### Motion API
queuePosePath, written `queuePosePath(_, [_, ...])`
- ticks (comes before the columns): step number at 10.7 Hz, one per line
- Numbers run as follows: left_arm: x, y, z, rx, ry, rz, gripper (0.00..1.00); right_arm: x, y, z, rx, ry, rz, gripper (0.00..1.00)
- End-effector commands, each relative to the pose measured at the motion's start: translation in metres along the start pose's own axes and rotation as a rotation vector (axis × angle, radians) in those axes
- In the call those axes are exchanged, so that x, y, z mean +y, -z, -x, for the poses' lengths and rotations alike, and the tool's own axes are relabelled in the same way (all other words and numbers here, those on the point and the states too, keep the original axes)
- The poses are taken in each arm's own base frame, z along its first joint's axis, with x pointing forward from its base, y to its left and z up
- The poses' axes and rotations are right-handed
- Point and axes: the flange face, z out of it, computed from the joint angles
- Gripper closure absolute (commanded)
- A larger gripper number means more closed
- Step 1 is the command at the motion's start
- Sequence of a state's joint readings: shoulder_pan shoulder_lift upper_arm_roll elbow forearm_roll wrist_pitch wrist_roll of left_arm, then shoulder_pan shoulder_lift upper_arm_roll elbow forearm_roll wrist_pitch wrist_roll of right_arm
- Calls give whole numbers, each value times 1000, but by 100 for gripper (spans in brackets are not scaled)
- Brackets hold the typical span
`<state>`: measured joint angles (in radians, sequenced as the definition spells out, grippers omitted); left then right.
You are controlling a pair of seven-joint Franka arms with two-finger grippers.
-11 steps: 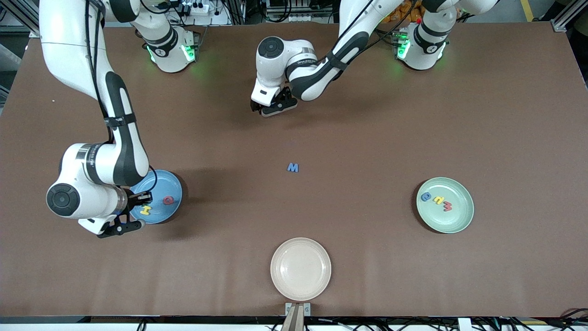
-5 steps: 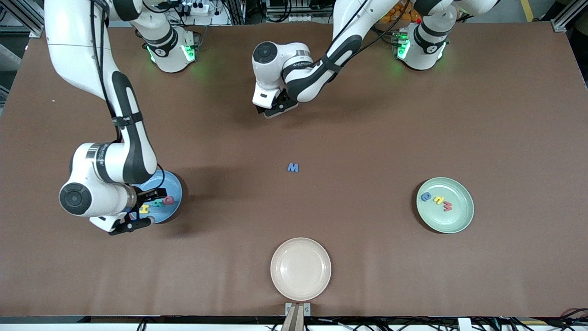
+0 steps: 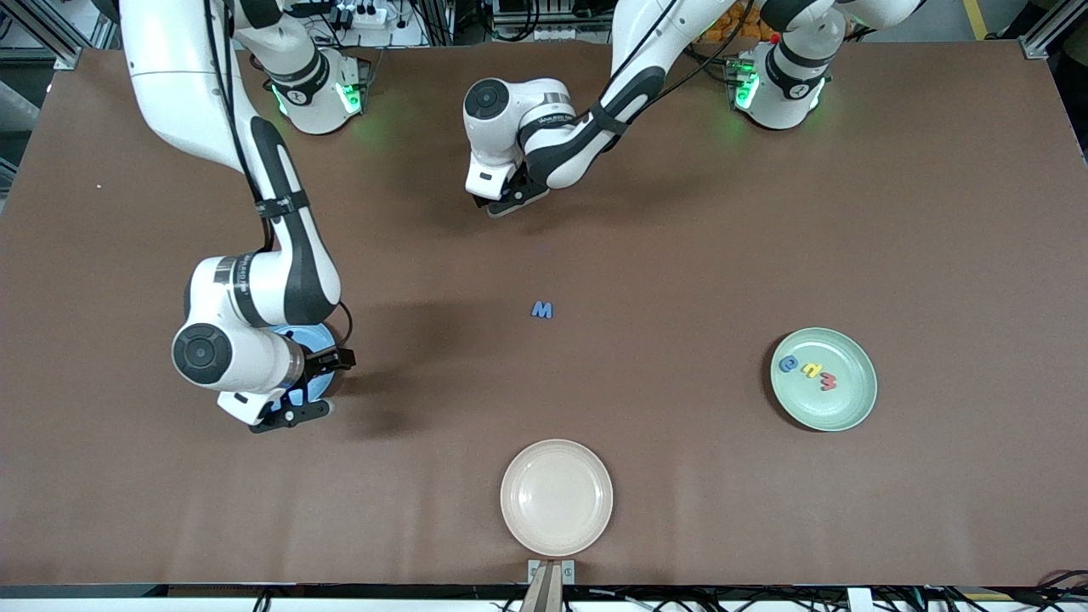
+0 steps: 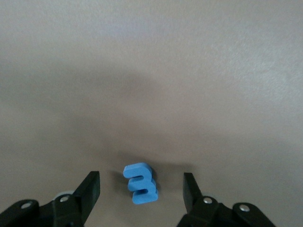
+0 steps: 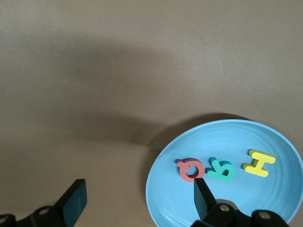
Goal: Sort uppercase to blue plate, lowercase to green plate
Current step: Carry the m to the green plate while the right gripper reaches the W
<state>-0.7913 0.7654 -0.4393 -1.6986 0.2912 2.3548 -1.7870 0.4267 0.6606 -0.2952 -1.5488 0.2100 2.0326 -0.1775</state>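
**Both hands empty; one capital still unsorted.**
Right hand (image 3: 311,389), jaws wide and holding nothing, hangs over the blue plate (image 5: 227,142), where red Q (image 5: 190,170), teal R (image 5: 220,170) and yellow H (image 5: 259,163) lie sorted. Left hand (image 3: 508,199), jaws apart and empty, is over another blue letter at roughly 12 o'clock of the blue M (image 3: 542,310), likely lining up on that letter. The green plate (image 3: 850,404), at 3 o'clock of M, carries the lowercase letters (image 3: 808,369).

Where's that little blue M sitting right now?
The blue M lies alone on the bare brown table near its middle, between the blue plate and green plate, farther from the front camera than the cream plate.
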Motion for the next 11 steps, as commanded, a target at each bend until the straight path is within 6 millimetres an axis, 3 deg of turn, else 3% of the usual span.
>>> queuePosePath(1, [5, -7, 6, -7, 23, -16, 25, 6, 2, 2, 12, -24, -15, 0])
queuePosePath(5, [5, -9, 6, -8, 23, -19, 36, 30, 1, -2, 59, -45, -4, 0])
queuePosePath(7, [4, -13, 7, -10, 22, -24, 41, 28, 3, -3, 69, -42, -2, 0])
queuePosePath(8, [3, -14, 8, -10, 22, -27, 51, 26, 4, -4, 78, -44, 0, 0])
queuePosePath(10, [2, -19, 16, -6, 5, -32, 60, 27, 4, -4, 78, -44, 0, 0])
queuePosePath(11, [2, -20, 17, -5, 4, -32, 70, 26, 3, -4, 77, -43, -2, 0])
